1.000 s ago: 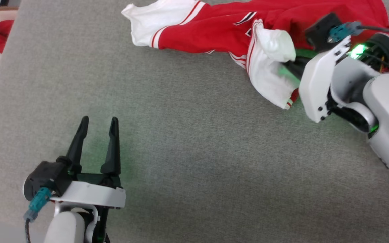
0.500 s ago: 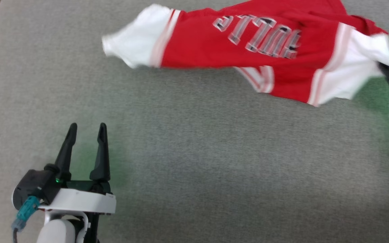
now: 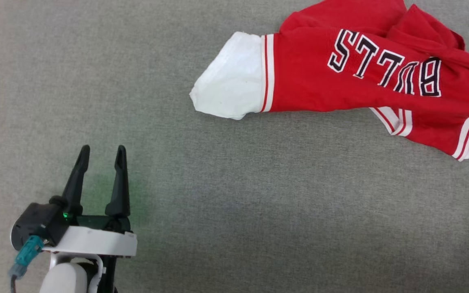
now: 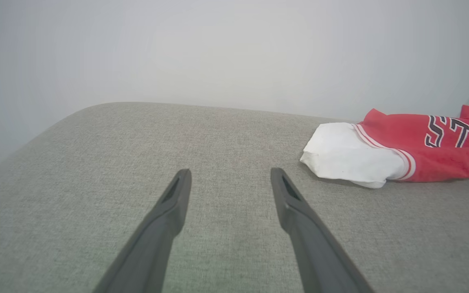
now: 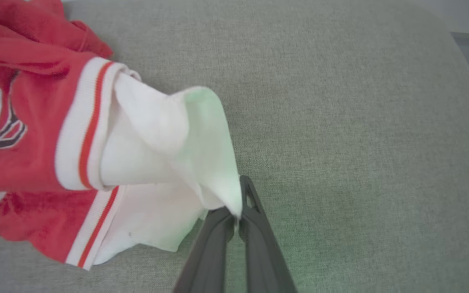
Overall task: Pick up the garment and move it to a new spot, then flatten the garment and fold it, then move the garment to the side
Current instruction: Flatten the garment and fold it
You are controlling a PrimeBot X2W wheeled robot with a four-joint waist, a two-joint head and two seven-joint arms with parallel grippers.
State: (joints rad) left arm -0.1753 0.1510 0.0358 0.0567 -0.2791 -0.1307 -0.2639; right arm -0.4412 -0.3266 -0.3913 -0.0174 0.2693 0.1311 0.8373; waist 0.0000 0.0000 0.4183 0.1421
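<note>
**Item:** the garment [image 3: 340,81]. A red knit jersey, soft and rumpled, with black white-edged lettering [image 3: 385,69] that reads upside down from the robot's side. It lies at the far right of the grey cushion [image 3: 234,211], long axis running left to right, the body bunched along its far edge.

**Sleeves:** white, with red-striped bands. The held sleeve [image 5: 169,134] is pinched at its hem by the right gripper [image 5: 238,203], whose fingers are clamped together, and the cloth rises in a peak. The free sleeve [image 3: 230,87] lies flat, pointing left.

**Left gripper [image 3: 102,150]:** fingers spread wide and empty, well apart from the cloth. The free sleeve lies ahead and to its right, probably its next reach.

**Cushion:** coarse woven fabric, rounded corners.
</note>
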